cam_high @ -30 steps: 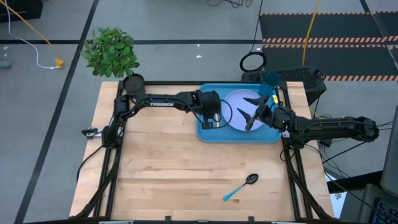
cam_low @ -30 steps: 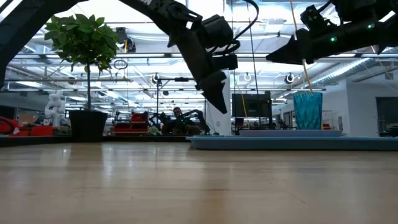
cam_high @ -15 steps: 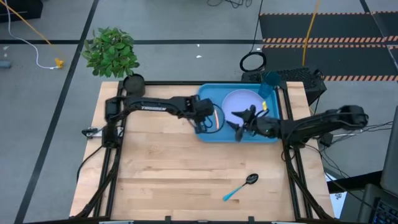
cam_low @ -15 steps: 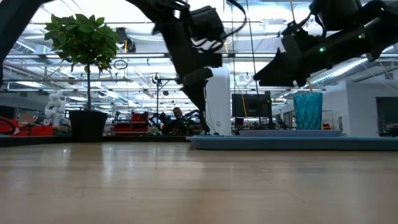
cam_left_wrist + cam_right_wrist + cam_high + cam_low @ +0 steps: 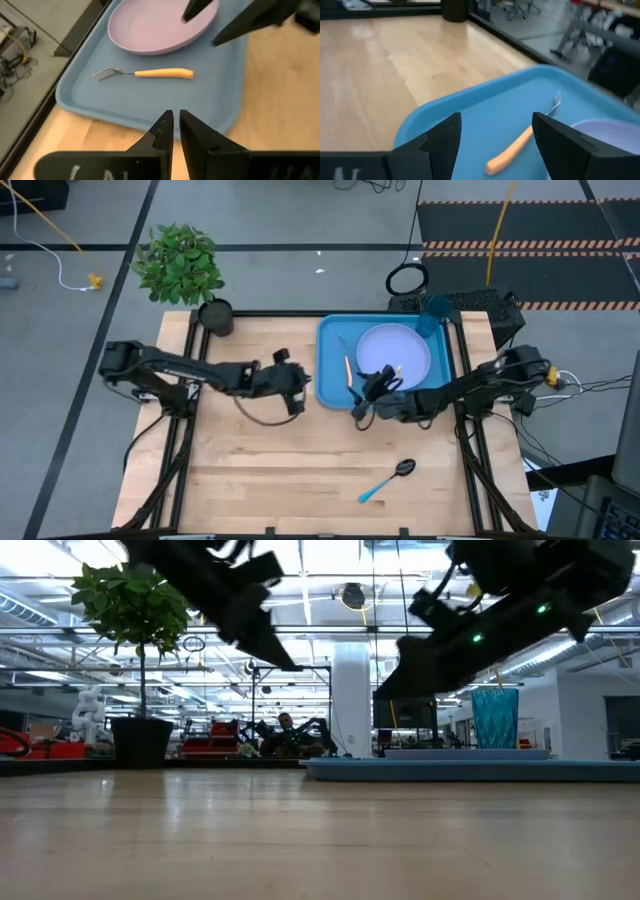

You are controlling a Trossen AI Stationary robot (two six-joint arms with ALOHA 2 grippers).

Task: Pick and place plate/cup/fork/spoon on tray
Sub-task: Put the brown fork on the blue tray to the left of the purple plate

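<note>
- The tray (image 5: 335, 390) lies at the far right part of the wooden worktop (image 5: 300, 470), its long sides running left to right.
- The plate (image 5: 400, 350) rests flat inside the tray, toward its far right side.
- The fork (image 5: 348, 368) lies on the tray floor just beside the plate on its left, apart from it, orange handle toward the near edge and tines toward the far edge.
- The cup (image 5: 435, 315) stands upright at the tray's far right corner, behind the plate.
- The spoon (image 5: 388, 479) lies on the bare worktop, well apart from the tray and nearer the front edge, its dark bowl pointing toward the tray and its light blue handle toward the front.
- The left gripper (image 5: 296, 392) hangs over the worktop just left of the tray; its jaws are nearly closed with only a thin slit between them and nothing held.
- The right gripper (image 5: 368, 402) hangs over the tray's near edge, close to the fork's handle end; its jaws stand wide apart and hold nothing.
- A potted plant (image 5: 180, 265) stands on the worktop's far left corner.
</note>
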